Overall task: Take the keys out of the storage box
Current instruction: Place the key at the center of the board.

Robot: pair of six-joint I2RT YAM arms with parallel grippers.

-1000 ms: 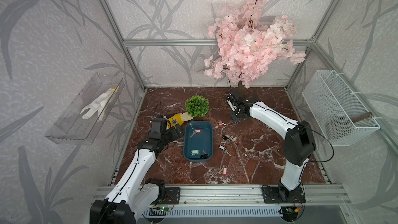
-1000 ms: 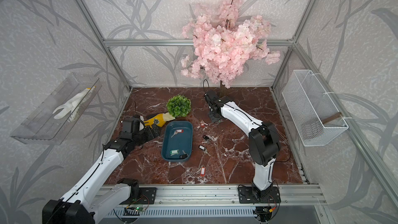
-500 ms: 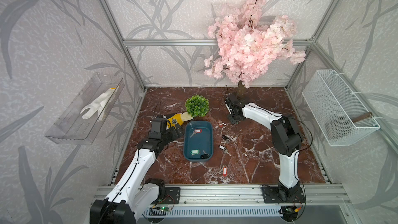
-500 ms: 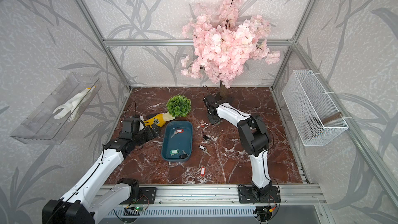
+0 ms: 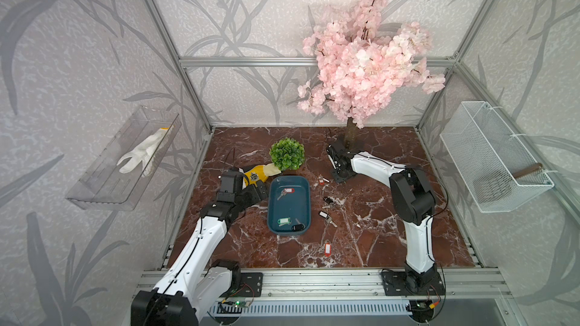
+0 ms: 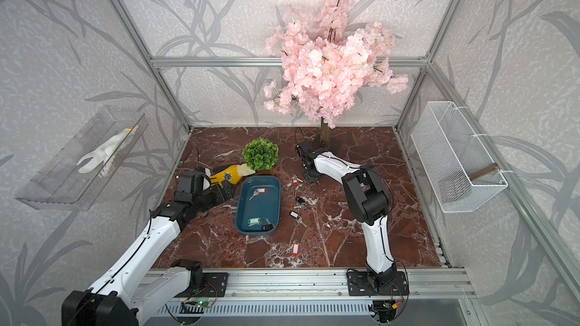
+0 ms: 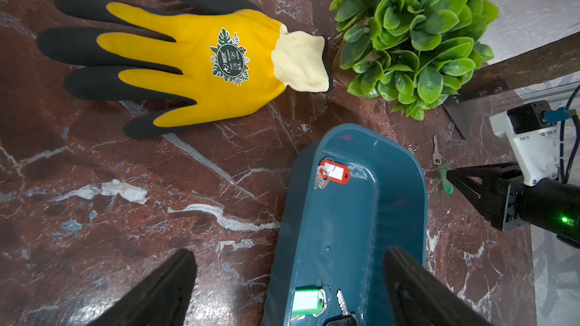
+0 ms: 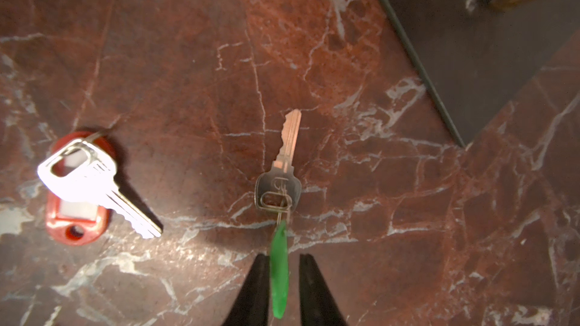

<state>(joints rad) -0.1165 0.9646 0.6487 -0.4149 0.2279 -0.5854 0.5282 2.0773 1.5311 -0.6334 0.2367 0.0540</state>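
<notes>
storage box (image 7: 354, 233): red-tagged key (image 7: 333, 174), green-tagged key (image 7: 309, 301) | yellow glove (image 7: 188, 67) nearby

In both top views the whole cell is seen from high above its near edge, looking down and toward the far wall. The table (image 5: 376, 214) and both arms are taken in from well away, and nearly the same scene is shared.

The left wrist view is taken from low over the left part of the table, faced far and rightward across the glove (image 7: 188, 67) and the storage box (image 7: 345, 230).

The right wrist view is held very close above the marble, faced downward onto the green-tagged key (image 8: 280, 183). The green-tagged key (image 7: 445, 181) is also caught, small, in the left wrist view, beside the right gripper (image 7: 449, 171).
</notes>
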